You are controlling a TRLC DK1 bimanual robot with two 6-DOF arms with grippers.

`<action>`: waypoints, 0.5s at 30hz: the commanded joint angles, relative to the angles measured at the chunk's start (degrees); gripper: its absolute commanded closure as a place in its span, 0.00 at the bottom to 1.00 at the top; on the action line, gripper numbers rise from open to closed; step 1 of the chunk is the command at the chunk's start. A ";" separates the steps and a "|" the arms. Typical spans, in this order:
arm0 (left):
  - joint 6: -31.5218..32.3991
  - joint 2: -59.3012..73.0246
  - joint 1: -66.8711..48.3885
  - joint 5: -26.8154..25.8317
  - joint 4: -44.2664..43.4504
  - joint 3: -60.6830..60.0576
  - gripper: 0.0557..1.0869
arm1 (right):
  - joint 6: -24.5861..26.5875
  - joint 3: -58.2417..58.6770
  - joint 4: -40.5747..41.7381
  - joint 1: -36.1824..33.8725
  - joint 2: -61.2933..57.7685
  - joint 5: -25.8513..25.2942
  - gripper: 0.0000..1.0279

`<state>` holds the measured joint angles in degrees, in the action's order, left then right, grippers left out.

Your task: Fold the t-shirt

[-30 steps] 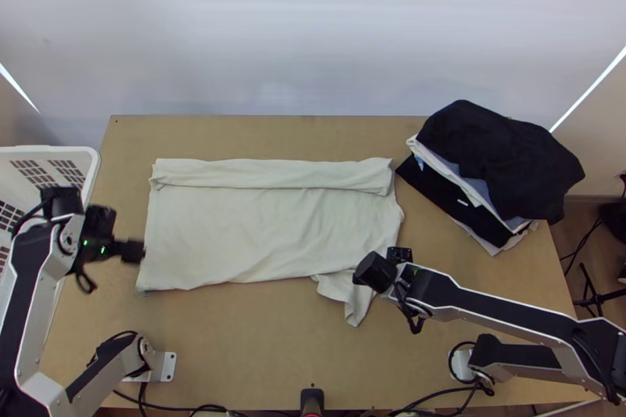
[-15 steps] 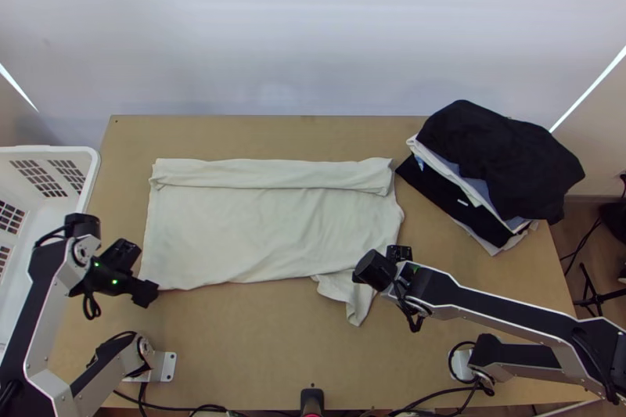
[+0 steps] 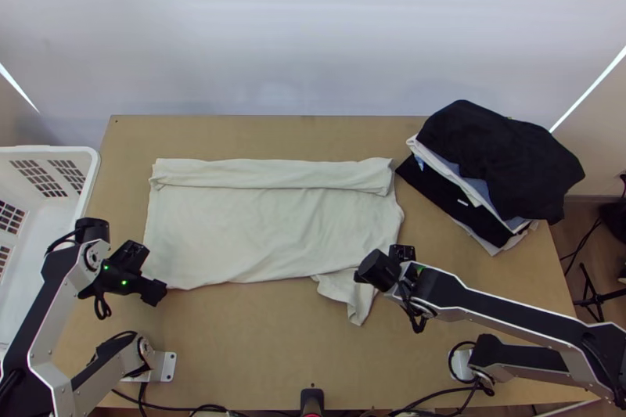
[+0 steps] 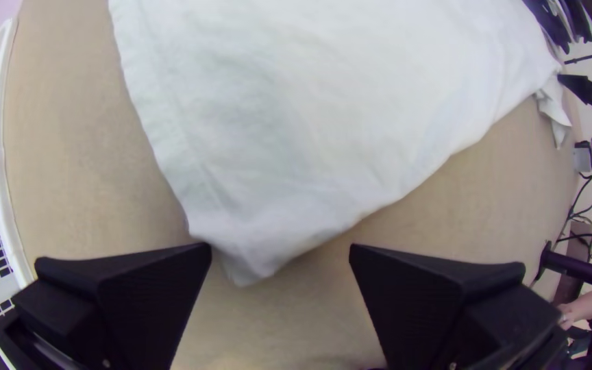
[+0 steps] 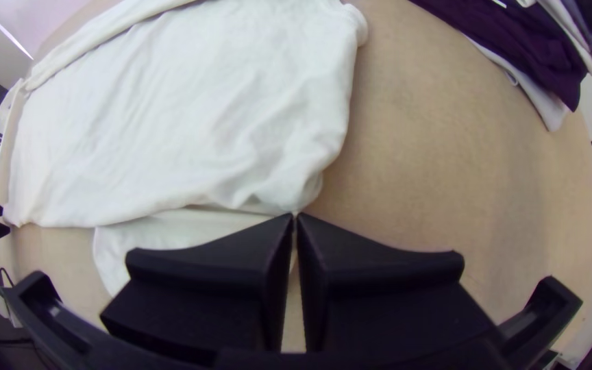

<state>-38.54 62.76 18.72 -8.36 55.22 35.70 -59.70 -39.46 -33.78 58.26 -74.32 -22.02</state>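
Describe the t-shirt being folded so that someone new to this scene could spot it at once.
On the light wooden table, between the white basket at left and the clothes pile at right, lies one pale t-shirt. It spreads wide, its far side folded into a band, while the pile is black on top.

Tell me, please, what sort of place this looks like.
Probably a robotics lab set up for handling laundry: a left arm and a right arm stand at a wooden table, where a pale t-shirt lies partly folded near a stack of garments.
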 commanded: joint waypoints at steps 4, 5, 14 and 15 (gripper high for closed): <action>-4.96 -0.45 3.34 0.36 -1.34 -0.72 0.43 | -0.33 -0.09 -0.67 0.10 0.67 -0.04 0.96; -5.22 -0.80 3.34 0.36 -0.82 -0.72 0.59 | -0.33 -0.09 -0.67 0.10 0.67 -0.04 0.96; -6.19 -5.37 3.08 -2.36 -0.03 -1.25 0.96 | -0.06 -1.32 -5.95 0.19 4.54 1.81 0.97; -6.28 -5.37 3.16 -2.36 -0.20 -1.07 0.96 | 0.38 -1.05 -6.12 0.19 6.03 3.30 0.97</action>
<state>-43.88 59.16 21.67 -9.54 54.63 34.57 -59.92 -40.12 -36.49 58.33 -72.64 -21.74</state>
